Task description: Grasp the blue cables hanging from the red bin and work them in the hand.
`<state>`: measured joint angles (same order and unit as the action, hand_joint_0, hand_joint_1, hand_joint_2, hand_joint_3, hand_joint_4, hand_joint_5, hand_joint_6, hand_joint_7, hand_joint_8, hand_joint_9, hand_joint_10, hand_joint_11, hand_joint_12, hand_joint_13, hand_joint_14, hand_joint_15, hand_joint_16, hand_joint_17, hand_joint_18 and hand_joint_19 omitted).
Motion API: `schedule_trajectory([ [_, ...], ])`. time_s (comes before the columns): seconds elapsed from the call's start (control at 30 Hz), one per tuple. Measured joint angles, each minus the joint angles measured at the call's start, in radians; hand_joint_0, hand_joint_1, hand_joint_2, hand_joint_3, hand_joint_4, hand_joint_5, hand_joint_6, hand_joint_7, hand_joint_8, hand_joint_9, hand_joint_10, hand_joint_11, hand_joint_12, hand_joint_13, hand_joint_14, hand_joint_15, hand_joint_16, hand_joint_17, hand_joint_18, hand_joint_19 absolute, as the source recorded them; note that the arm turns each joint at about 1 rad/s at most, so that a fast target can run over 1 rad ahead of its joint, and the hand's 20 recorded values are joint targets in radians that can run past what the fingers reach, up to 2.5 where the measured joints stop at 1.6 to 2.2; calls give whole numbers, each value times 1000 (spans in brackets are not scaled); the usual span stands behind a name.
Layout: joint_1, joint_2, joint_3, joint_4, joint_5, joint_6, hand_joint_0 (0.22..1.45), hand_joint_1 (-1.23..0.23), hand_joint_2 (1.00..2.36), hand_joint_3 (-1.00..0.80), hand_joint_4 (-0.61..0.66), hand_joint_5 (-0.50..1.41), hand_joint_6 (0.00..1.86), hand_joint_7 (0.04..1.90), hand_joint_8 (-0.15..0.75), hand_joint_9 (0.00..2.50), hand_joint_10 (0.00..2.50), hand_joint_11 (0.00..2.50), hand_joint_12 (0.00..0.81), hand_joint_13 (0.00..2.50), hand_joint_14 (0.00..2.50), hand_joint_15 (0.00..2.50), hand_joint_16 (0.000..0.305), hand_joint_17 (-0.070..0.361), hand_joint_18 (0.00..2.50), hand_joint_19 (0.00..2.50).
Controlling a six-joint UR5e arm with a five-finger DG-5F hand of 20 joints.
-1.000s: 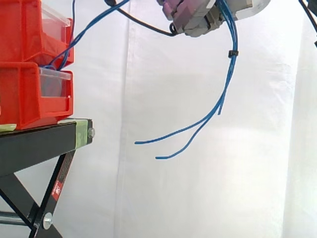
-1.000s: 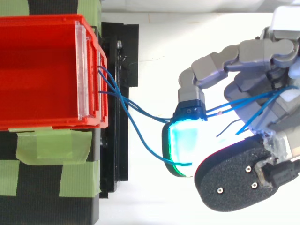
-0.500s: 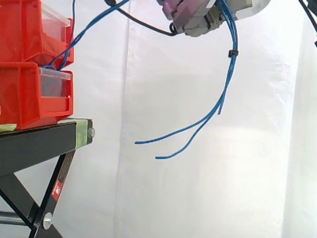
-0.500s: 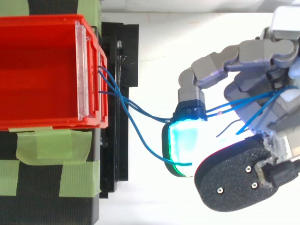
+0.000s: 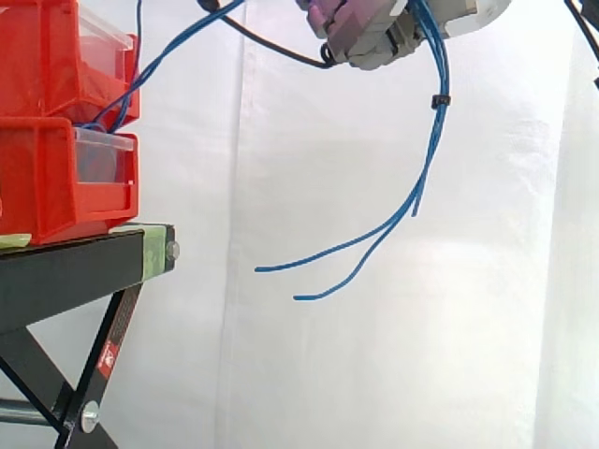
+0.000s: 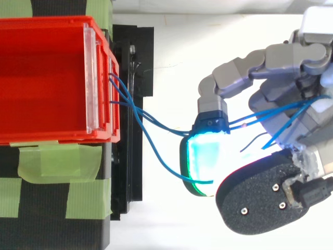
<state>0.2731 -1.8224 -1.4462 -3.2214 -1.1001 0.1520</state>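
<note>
1. A white curtain (image 5: 374, 355) backs the scene in the side view.
2. A black stand (image 5: 65, 276) at the left carries two stacked red bins (image 5: 47, 178), their clear front panels facing the open space.
3. The hand (image 6: 291, 67) sits to the right of the bins in the top view, well apart from them, fingers curled and clamped on the blue cables (image 5: 433, 140). One fingertip pad (image 6: 204, 159) glows cyan, edged with green.
4. The blue cables leave the bins' front, climb across the gap into the hand, then hang below it, their loose ends curving back toward the stand in free air.
5. Strips of green tape (image 6: 57, 159) cross the stand top beside the bin.
6. A small black tie (image 5: 440, 99) binds the hanging cables just under the hand.
</note>
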Motion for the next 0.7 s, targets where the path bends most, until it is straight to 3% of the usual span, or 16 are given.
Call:
schedule_trajectory([
  [0.7, 0, 0, 0, 0, 0, 0, 877, -706, 1017, -95, 168, 372, 594, 1256, 511, 782, 2500, 2500, 522, 833, 2500, 1889, 60, 134, 1199, 1374],
])
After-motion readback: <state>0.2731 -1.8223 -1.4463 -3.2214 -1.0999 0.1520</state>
